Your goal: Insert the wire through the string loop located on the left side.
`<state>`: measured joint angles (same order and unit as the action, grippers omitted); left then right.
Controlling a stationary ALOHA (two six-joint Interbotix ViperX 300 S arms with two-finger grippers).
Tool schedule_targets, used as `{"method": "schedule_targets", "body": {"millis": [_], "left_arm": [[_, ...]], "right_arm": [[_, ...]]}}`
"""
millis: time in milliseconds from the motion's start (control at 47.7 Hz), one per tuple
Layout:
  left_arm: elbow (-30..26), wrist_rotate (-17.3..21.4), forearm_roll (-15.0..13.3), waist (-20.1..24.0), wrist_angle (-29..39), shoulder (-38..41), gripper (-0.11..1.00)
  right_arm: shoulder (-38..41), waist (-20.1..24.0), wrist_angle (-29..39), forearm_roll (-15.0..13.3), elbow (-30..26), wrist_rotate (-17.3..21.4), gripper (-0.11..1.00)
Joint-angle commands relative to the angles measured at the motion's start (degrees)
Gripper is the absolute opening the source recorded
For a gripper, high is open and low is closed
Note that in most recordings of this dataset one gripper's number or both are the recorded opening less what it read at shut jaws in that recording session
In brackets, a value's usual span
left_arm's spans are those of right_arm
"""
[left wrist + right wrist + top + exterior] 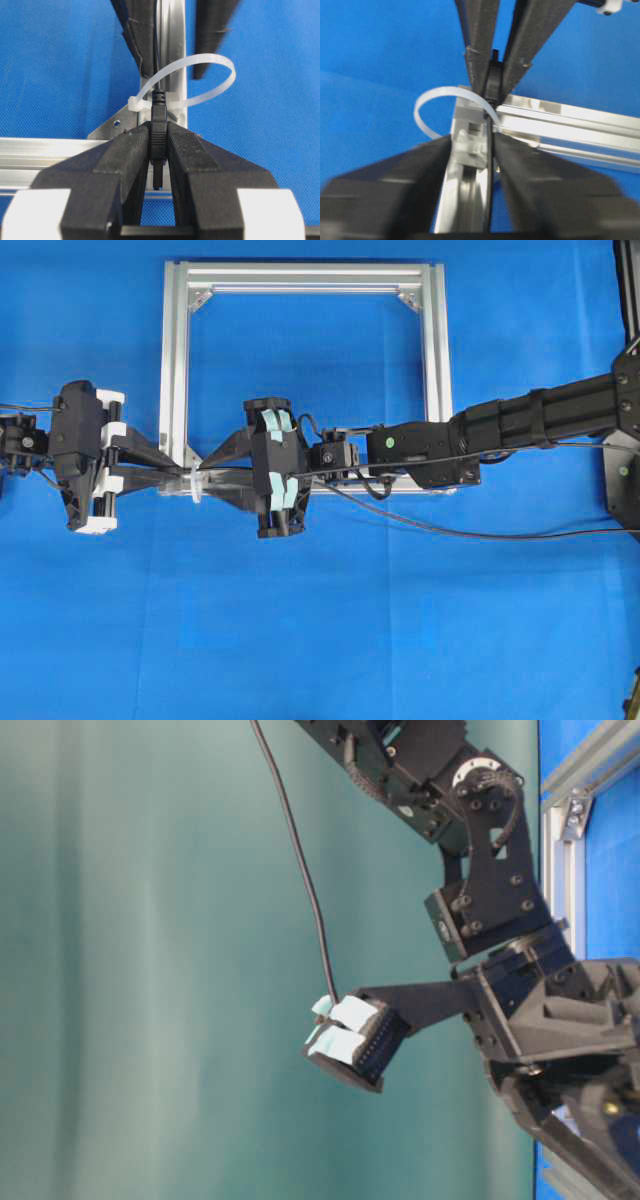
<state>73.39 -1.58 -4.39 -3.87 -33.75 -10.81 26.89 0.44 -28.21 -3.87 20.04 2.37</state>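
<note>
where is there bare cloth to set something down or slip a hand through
Bare blue cloth spans the whole near side below both arms, and inside the silver aluminium rectangular frame toward its far bar. Crowded: the frame's lower left corner, where the left tool, right tool, thin black wire and whitish string loop meet.

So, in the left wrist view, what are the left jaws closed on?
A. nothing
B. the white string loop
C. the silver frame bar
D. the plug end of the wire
D: the left gripper pinches the plug end of the wire, with the cable running on through the string loop.
</note>
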Motion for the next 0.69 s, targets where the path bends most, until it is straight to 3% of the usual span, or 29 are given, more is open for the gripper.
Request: {"method": "schedule_targets", "body": {"millis": [0, 84, 147, 378, 671], "left_arm": [[-0.44, 0.09, 0.00, 0.18, 0.00, -0.70, 0.08], [-0.44, 0.09, 0.00, 0.26, 0.35, -0.79, 0.08], [-0.44, 0.09, 0.00, 0.26, 0.62, -0.97, 0.08], [0.53, 0.00, 0.00, 0.18, 4.83, -4.13, 0.08], [3.16, -0.70, 0.00, 0.18, 15.38, -16.79, 0.08]], "right_arm": [[-1.14, 0.35, 0.18, 0.18, -0.88, 0.09, 0.62], [-1.23, 0.35, 0.18, 0.70, -0.88, 0.09, 0.86], [-1.23, 0.35, 0.26, 1.14, -0.79, 0.09, 0.95], [-2.20, 0.35, 0.18, 1.23, 0.79, 0.09, 0.93], [-3.16, 0.44, 0.26, 1.41, 1.76, 0.09, 0.93]]}}
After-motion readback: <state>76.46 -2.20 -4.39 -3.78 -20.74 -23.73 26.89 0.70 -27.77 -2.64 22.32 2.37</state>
